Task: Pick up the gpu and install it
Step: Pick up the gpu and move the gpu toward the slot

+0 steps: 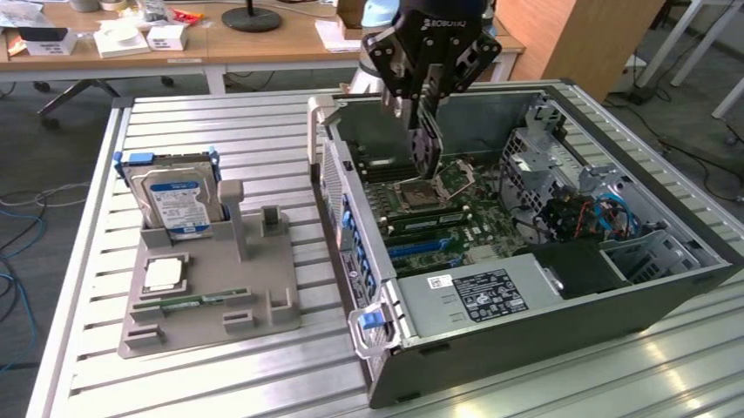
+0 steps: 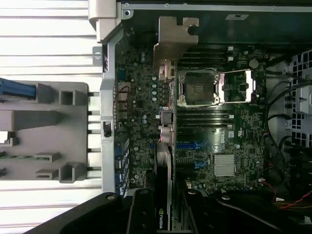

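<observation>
The claw (image 1: 426, 104) grips the gpu (image 1: 426, 150) edge-down, above the motherboard (image 1: 465, 219)

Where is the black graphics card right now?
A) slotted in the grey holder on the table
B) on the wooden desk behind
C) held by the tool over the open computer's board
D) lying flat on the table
C: the tool grips the gpu on edge over the motherboard inside the open case.
</observation>
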Robot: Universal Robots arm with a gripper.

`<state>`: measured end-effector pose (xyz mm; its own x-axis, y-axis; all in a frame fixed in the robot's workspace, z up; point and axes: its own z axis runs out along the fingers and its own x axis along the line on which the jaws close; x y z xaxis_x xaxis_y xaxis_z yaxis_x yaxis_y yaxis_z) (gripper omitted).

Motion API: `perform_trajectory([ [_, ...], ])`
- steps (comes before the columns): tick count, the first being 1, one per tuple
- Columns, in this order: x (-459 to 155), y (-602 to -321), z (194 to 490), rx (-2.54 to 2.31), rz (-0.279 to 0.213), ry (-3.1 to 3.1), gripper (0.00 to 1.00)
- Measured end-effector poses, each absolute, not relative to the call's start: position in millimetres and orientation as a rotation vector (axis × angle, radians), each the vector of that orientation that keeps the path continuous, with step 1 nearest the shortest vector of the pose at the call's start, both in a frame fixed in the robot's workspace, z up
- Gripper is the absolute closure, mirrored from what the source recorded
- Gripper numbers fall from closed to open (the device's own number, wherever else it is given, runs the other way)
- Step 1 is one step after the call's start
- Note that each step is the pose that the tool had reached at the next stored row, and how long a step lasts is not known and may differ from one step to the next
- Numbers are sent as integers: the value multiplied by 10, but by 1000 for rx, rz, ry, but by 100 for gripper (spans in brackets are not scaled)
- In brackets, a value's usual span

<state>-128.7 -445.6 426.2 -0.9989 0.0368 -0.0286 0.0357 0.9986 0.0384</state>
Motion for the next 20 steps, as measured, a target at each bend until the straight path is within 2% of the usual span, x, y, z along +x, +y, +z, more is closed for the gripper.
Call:
perform_trajectory([
  [20,-702,-4441,4261,57,59,3111,74],
])
